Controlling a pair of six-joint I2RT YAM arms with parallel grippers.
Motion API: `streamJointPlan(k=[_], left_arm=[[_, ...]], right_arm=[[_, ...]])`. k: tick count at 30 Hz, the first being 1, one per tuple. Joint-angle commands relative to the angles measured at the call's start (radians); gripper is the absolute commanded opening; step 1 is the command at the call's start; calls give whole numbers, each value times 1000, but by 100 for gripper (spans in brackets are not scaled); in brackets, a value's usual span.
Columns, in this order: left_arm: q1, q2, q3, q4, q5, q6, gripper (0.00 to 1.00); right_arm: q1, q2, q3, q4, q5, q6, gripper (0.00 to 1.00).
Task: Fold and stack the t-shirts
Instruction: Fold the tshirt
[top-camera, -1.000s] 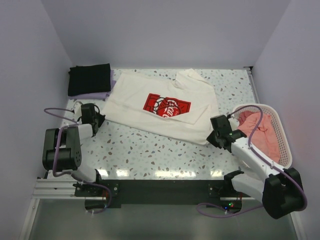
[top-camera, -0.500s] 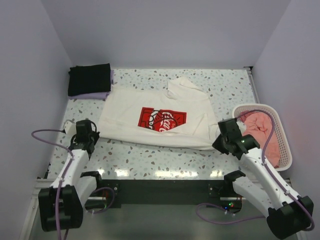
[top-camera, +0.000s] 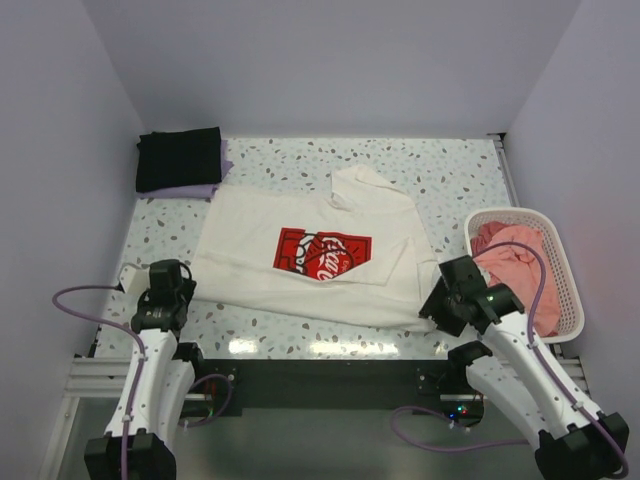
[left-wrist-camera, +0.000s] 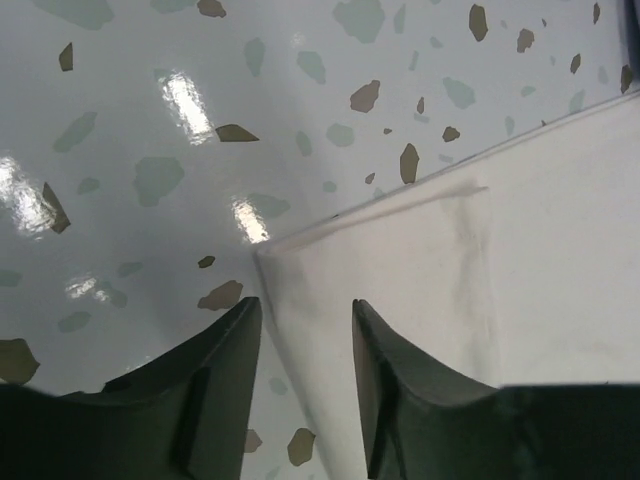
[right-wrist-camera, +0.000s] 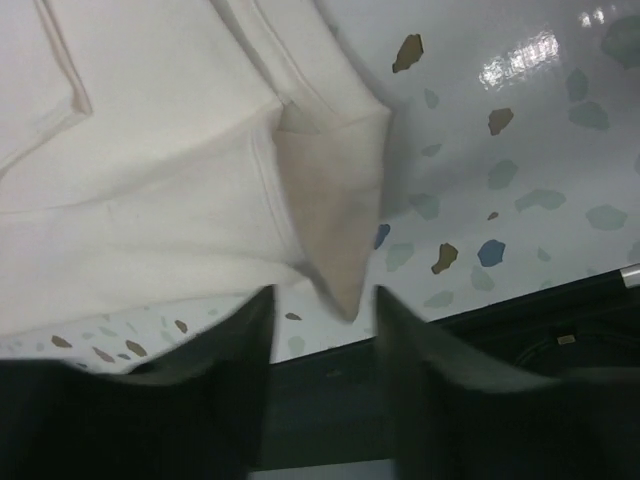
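Cream shirt (top-camera: 320, 250) flat mid-tabletop (top-camera: 300, 335), print up, hem toward the left. Left hand (left-wrist-camera: 300, 310) spread over its near-left corner; right hand (right-wrist-camera: 320, 295) spread, near-right corner between fingers

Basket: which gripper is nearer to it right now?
Right. The right gripper sits just beside the basket; the left gripper is beyond the cream t-shirt, on its opposite side.

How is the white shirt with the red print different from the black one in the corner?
The white shirt lies mostly spread out; the black shirt is folded at the far left corner. The white shirt has a red chest print; the black shirt looks plain. The black shirt sits on a lavender one; the white shirt rests on the table. Both are cloth.
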Motion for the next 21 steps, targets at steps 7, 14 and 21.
streamJointPlan(k=[7, 14, 21], left_arm=[[2, -3, 150, 88, 197, 146, 59], [-8, 80, 359, 65, 435, 373, 60], [-136, 187, 399, 123, 483, 519, 61]], right_arm=[[-3, -20, 137, -26, -9, -143, 80], [42, 171, 122, 337, -75, -183, 73], [237, 440, 198, 526, 110, -111, 59]])
